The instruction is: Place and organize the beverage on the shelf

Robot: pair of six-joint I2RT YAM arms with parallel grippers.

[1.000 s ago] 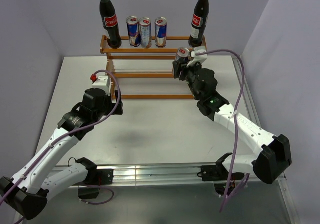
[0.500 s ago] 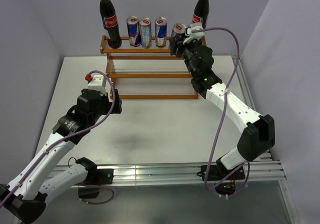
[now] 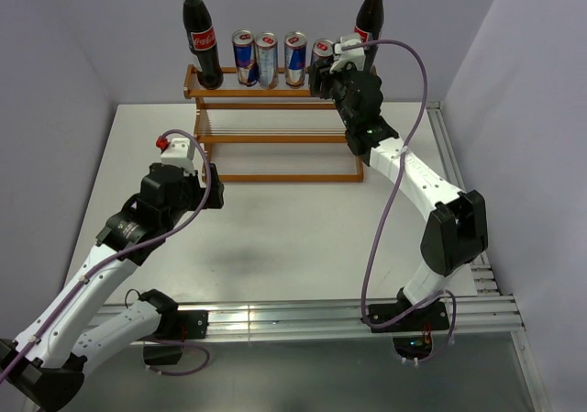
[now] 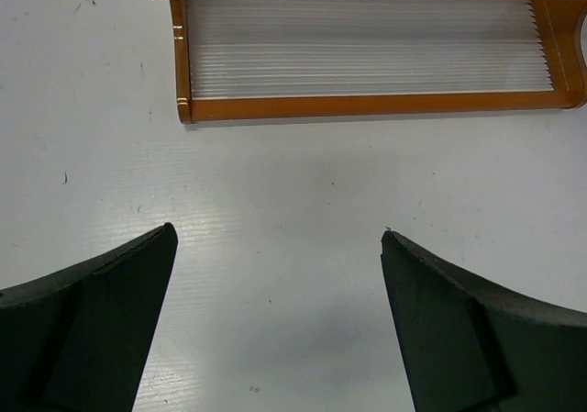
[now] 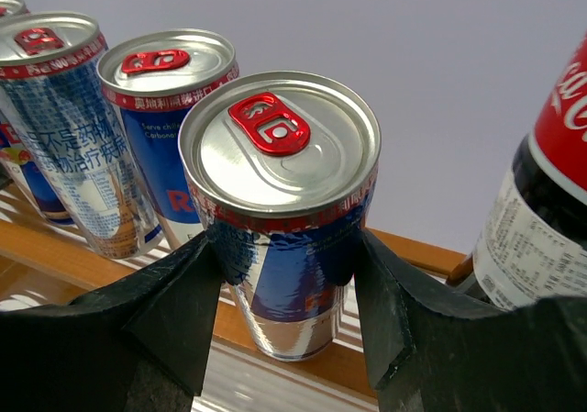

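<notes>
A white table [image 3: 275,247] carries the shelf [image 3: 275,139] at its far edge.

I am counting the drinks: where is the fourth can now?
In the top view, the fourth can is gripped by the right end effector at the right side of the shelf, top tier, between the third can and the right bottle.

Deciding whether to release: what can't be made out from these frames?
Whether the held can touches the shelf: its base is unclear in the right wrist view; the right gripper covers it in the top view.
The right cola bottle: cut off by the right wrist frame edge.
The left gripper: only fingertips in the left wrist view.
</notes>
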